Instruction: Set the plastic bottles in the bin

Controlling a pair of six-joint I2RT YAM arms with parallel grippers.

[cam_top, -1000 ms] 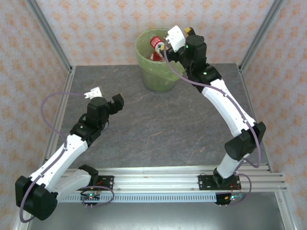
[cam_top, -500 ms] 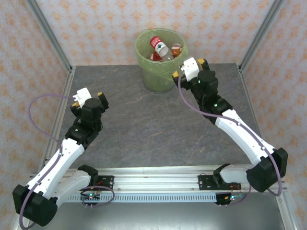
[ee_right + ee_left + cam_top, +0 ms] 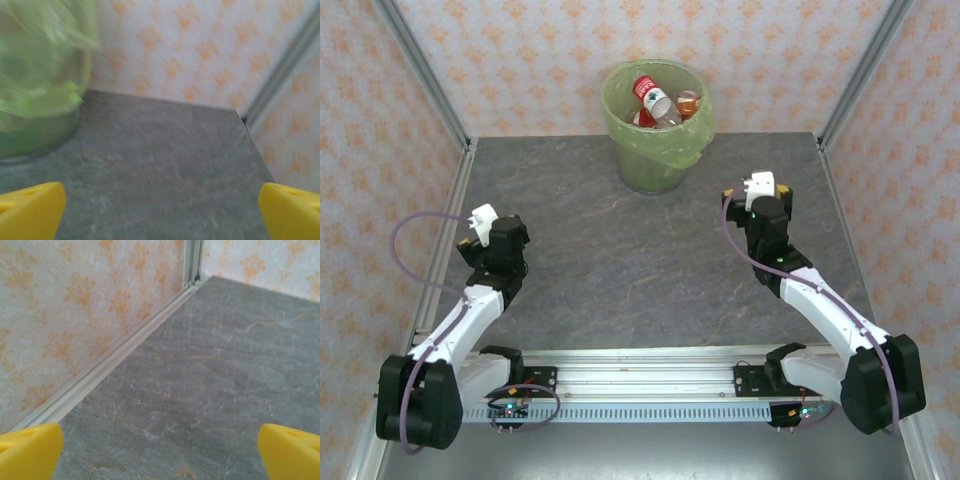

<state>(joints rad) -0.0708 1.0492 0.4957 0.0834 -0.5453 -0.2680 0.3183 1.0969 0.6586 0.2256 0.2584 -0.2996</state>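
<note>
Bin [image 3: 655, 165] sat at the back of the desk [image 3: 620, 260], just one, with at least three bottles [image 3: 648, 92] piled inside. Left hand [image 3: 160, 452] and right hand [image 3: 160, 212] were both spread wide, empty.

You've got one bin [image 3: 655, 165] at twelve o'clock on the table [image 3: 620, 265], with three plastic bottles [image 3: 648, 93] countable in its mouth; any beneath are hidden. Two grippers: left gripper [image 3: 485, 228] at nine o'clock, right gripper [image 3: 757, 192] at two, each with two yellow fingertips [image 3: 30, 450].
</note>
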